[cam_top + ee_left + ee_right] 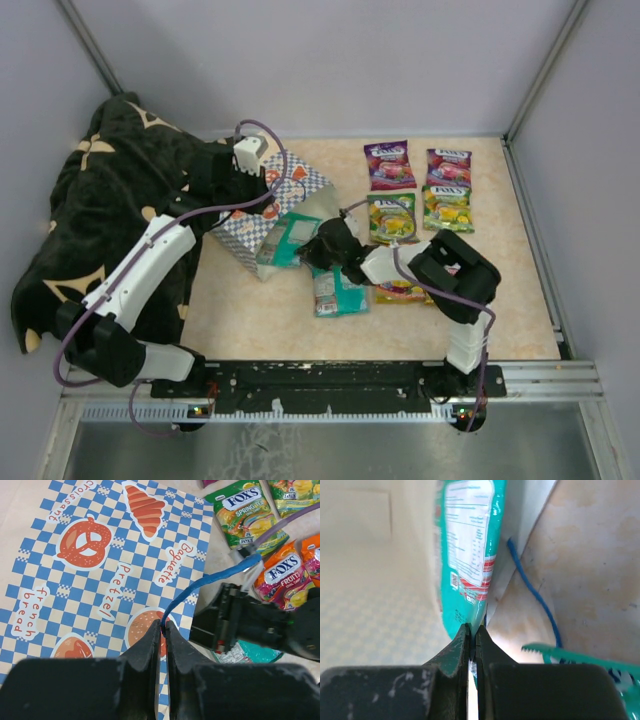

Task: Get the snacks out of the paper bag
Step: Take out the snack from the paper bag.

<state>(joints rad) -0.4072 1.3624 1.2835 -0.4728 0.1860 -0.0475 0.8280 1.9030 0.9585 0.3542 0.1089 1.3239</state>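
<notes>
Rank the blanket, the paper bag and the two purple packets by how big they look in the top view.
1. Blanket, by far the largest.
2. Paper bag, partly hidden by the arms.
3. Purple packet by the bag and the other purple packet: they look alike, so not ranked.

We read the paper bag (90,605) as matt printed paper with a woven blue cord (210,579); the snacks (388,165) are glossy plastic film, and the far-left blanket (100,200) is plush cloth. Fingers (450,662) of the right gripper (473,630) — scuffed black plastic.
</notes>
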